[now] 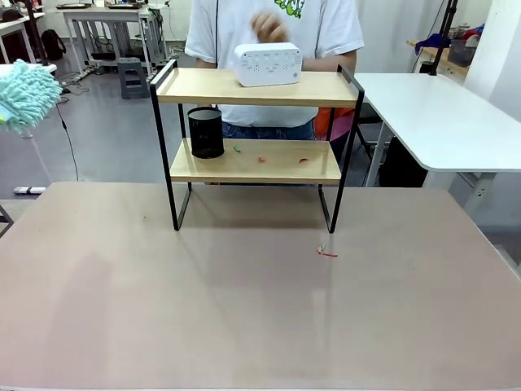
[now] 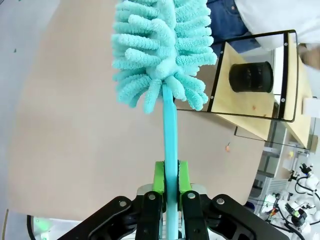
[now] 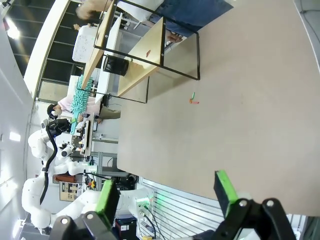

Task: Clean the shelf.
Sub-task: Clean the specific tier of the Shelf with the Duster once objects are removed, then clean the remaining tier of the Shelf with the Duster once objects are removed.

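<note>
I have the left claw [image 2: 171,186] clamped tight on the thin handle of a fluffy teal duster [image 2: 160,55]. It grips low on the stick, so the whole tufted head stands free beyond the fingers and can sweep without the claw knocking the frame. The duster hangs high off the left side of the surface [image 1: 244,318], well apart from the shelf [image 1: 203,86], which stands on its four black legs toward the far middle of the surface. The right claw [image 3: 166,194] is spread wide with nothing in it, raised over the near edge of the surface, which I judge keeps it out of the duster's path. The dirt I am after lies on the lower board: a few small red and green scraps [image 1: 263,159] scattered from the middle toward the right. A black mesh cup [image 1: 205,132] stands at the left end of that board, so the sweep has to work around it. One more scrap [image 1: 326,252] lies on the surface just near the shelf's right front leg. On the upper board sits a white box [image 1: 268,64], and the person at the far side has a hand [image 1: 269,27] just above it. The hand is blurred, so I cannot tell whether it touches the box. My guess is that the box is there as another obstacle on the top board.
</note>
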Robot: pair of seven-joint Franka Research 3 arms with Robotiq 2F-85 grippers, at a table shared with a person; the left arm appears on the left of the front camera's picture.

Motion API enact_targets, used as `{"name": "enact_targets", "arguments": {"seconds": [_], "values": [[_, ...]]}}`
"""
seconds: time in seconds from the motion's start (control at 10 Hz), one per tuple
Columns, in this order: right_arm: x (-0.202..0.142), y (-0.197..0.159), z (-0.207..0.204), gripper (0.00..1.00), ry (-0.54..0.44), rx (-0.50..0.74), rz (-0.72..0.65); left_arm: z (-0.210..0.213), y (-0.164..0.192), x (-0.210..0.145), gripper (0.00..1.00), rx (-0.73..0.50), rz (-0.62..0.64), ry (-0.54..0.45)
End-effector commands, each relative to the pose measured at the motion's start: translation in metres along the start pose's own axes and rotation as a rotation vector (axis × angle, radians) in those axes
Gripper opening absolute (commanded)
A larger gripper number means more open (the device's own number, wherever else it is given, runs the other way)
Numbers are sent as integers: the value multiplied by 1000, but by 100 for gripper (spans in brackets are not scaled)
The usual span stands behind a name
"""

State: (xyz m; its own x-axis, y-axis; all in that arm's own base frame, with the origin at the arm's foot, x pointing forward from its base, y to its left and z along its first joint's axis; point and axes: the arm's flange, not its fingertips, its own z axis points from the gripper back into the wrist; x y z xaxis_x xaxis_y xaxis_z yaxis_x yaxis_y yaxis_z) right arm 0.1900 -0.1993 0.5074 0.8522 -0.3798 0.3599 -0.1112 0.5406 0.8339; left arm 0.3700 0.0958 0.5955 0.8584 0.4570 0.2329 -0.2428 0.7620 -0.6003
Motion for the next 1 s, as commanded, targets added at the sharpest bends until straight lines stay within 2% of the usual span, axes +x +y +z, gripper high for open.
{"name": "enact_targets", "arguments": {"seconds": [0.0, 0.9], "values": [[2, 1, 0, 100, -14, 19, 25, -4, 3, -1, 0, 5, -20, -9], [2, 1, 0, 100, -14, 19, 25, -4, 3, -1, 0, 5, -20, -9]]}}
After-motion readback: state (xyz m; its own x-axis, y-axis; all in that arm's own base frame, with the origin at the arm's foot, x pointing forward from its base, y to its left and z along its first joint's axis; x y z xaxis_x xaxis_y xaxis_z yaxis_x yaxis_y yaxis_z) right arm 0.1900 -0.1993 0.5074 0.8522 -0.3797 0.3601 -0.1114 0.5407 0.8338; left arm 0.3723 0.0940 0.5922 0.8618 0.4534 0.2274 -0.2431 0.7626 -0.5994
